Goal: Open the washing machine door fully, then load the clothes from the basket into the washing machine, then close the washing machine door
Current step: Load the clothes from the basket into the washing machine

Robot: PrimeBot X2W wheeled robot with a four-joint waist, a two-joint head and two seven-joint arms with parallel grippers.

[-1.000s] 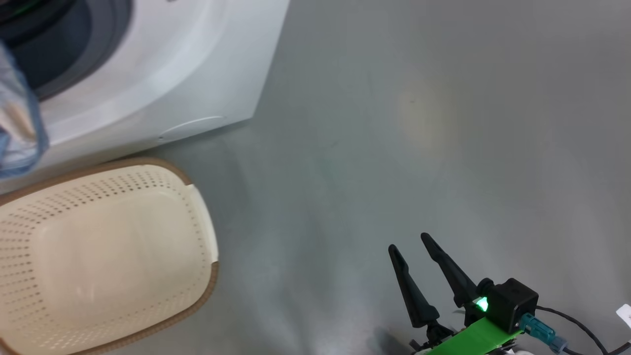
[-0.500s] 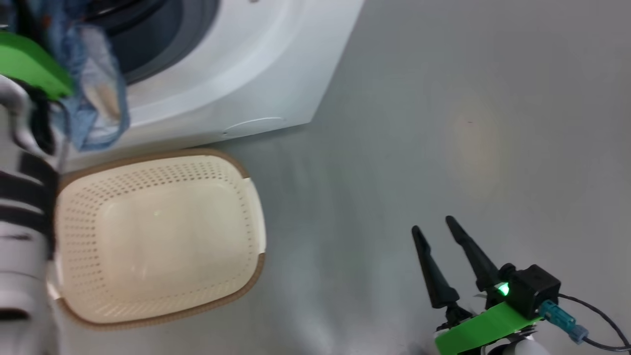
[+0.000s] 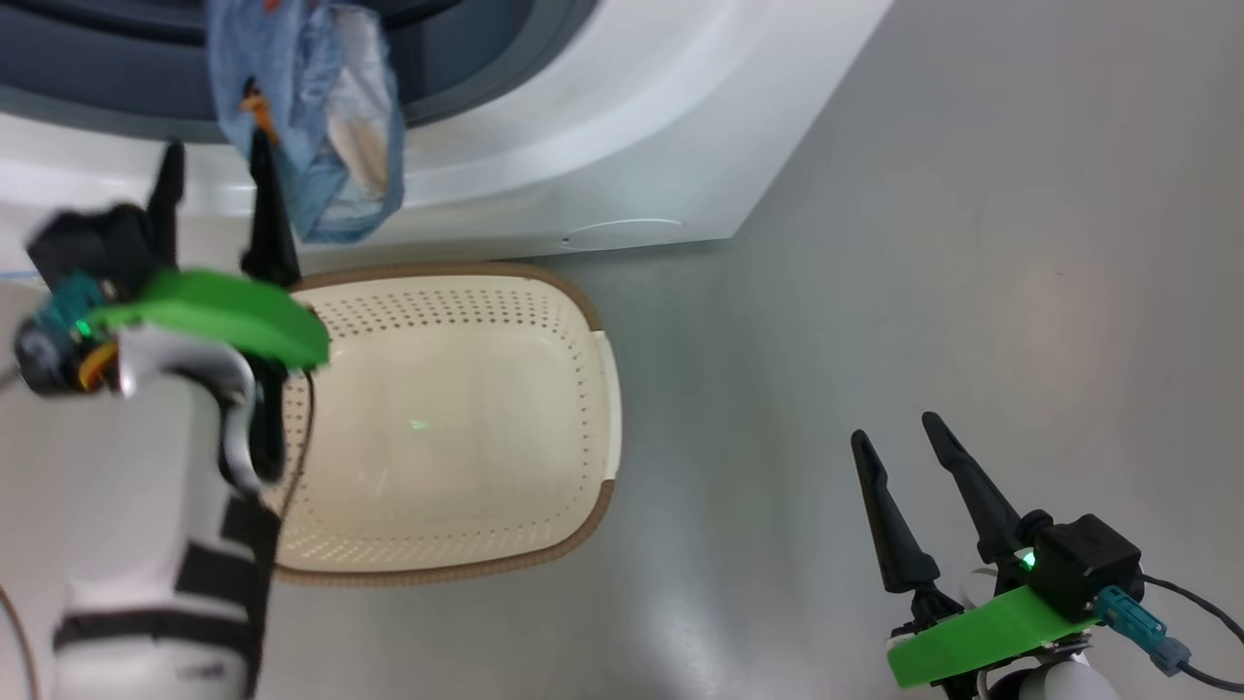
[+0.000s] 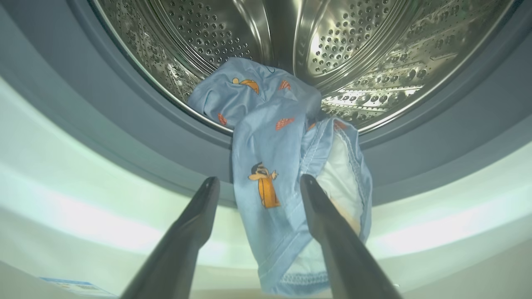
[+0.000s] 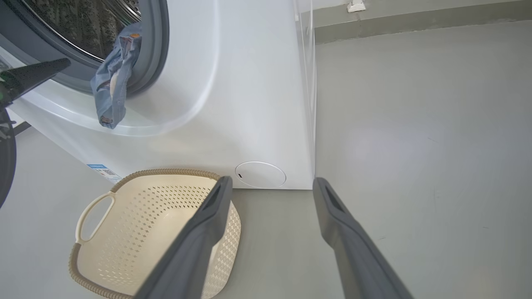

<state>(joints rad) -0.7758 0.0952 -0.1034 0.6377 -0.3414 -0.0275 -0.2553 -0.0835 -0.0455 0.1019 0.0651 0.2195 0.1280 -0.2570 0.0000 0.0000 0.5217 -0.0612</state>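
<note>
Grey smooth floor (image 3: 972,243) is lying in front of and beside the washing machine (image 5: 249,83). The machine's upper front and much of the drum (image 4: 353,62) are running out of every view.

The clothes (image 4: 270,166) are hanging over the grey gasket (image 4: 124,124) at the bottom of the machine's opening. One end is lying in the drum and the other is dangling down the white front. A pale lining (image 4: 341,178) is showing inside the blue fabric; whether it is a separate garment cannot be determined.

The basket (image 3: 457,428) is standing on the floor just in front of the machine, and the left forearm (image 3: 155,544) is covering one side of it in the head view.

The left gripper (image 4: 259,179) is facing the opening with fingers spread wide and the right one in front of the dangling fabric, clamping nothing. Contact with the fabric cannot be confirmed.

The right gripper (image 3: 896,429) is hanging well apart from the machine, off its front corner. Its fingers are spread wide and are holding nothing.
</note>
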